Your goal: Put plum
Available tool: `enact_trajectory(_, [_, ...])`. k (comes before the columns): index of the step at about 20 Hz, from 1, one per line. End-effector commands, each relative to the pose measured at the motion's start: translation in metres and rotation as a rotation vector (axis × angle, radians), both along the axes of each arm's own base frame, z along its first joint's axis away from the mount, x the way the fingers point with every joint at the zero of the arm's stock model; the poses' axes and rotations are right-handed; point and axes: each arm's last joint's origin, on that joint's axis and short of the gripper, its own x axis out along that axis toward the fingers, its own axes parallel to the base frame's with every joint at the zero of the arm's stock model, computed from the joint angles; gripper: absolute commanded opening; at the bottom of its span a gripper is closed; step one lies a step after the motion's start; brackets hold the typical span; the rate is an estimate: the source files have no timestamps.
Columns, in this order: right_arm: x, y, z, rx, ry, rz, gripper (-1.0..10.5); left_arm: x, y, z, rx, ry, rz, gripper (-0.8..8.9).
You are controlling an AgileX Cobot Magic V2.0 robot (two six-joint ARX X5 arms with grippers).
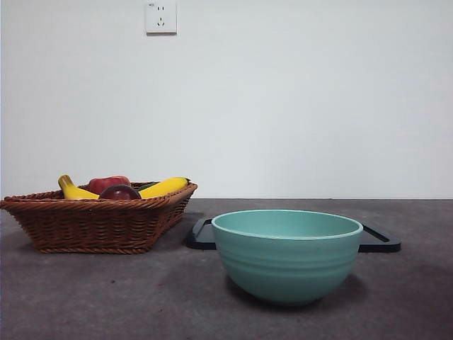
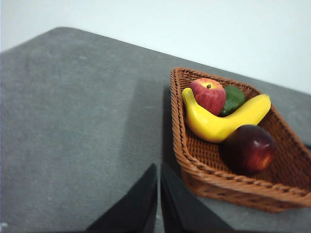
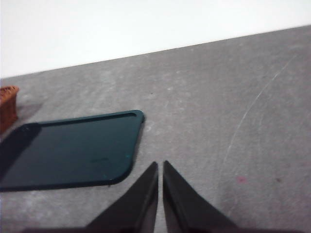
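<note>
The plum (image 2: 249,148) lay in the wicker basket (image 2: 228,187), touching the banana (image 2: 219,121), with a red apple (image 2: 208,94) and a green fruit (image 2: 234,99) beyond it. In the front view the basket sat at about 9 o'clock from the teal bowl (image 1: 287,255), a dark tray (image 1: 379,239) behind the bowl. The left gripper (image 2: 159,167) hung over bare table beside the basket, jaws pressed together and empty; the right gripper (image 3: 160,165), likewise closed on nothing, hung near the tray's corner.

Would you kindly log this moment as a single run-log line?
plum: in wicker basket, untouched | left gripper: shut, beside basket | right gripper: shut, near dark tray | bowl: nothing visible inside
</note>
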Motion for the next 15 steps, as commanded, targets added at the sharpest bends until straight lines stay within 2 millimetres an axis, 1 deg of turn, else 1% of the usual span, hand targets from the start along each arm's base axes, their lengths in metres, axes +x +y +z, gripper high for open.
enact_trajectory(1, [-0.001, 0.000, 0.005, 0.085, -0.002, 0.000, 0.0, -0.001, 0.000, 0.005, -0.086, -0.008, 0.012, 0.09])
enact_trajectory(5, [-0.005, 0.001, 0.024, 0.086, -0.045, 0.000, 0.0, -0.006, 0.000, 0.023, -0.156, -0.030, 0.021, 0.09])
enact_trajectory(9, [-0.012, 0.001, 0.047, 0.085, -0.058, 0.000, 0.0, -0.012, 0.000, 0.045, -0.167, -0.052, 0.019, 0.09])
enact_trajectory(15, [-0.024, 0.003, 0.090, 0.073, -0.056, 0.021, 0.0, -0.022, -0.001, 0.086, -0.133, -0.035, -0.031, 0.09])
